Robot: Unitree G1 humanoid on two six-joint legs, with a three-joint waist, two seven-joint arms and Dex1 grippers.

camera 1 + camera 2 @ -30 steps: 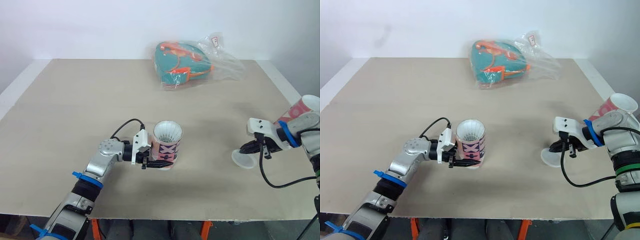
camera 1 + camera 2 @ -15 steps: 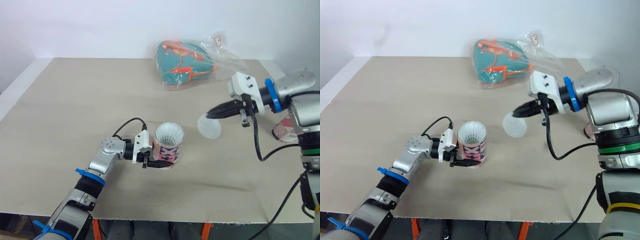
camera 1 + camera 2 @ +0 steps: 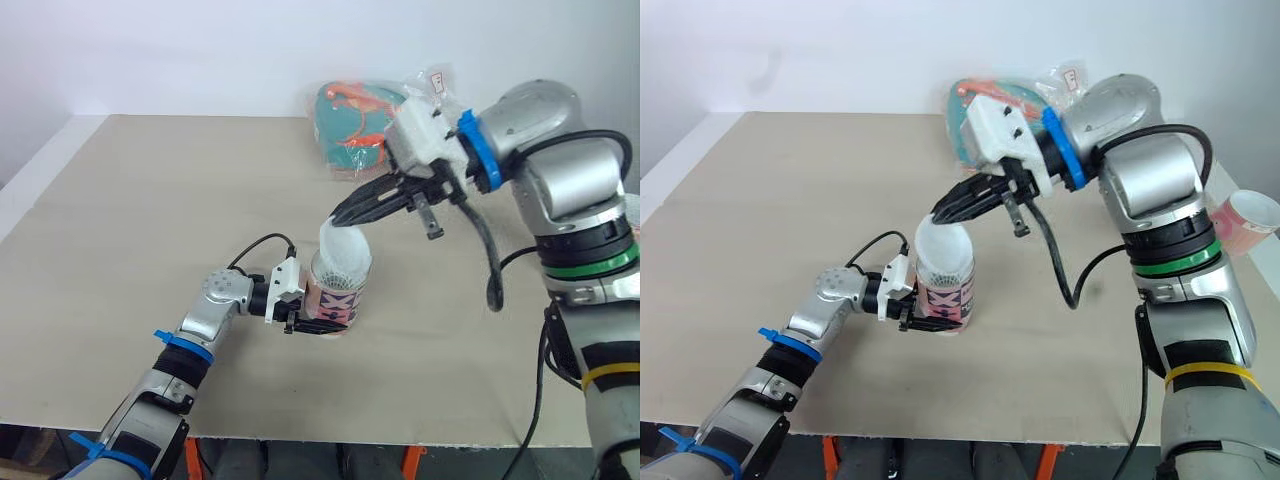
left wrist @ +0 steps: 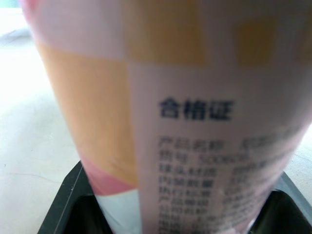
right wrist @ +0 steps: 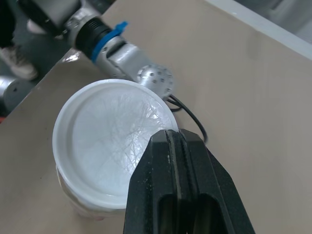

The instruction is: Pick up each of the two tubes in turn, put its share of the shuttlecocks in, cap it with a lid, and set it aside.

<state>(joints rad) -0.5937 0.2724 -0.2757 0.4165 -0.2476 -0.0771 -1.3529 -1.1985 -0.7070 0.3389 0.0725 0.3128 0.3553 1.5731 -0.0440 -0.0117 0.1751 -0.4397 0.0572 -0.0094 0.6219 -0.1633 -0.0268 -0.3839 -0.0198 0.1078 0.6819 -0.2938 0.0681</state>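
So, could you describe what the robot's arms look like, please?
The left arm and right arm are silver-grey, each with a blue band, white block, looping black cable and black jaws. The right also has green and yellow bands.

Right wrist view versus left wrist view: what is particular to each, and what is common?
Right wrist view: the translucent lid, pinched by the right gripper with jaws shut, over the mouth of the tube, plus the left arm. Left wrist view: the printed label, with the left gripper and its jaws either side. Both: tube and table.
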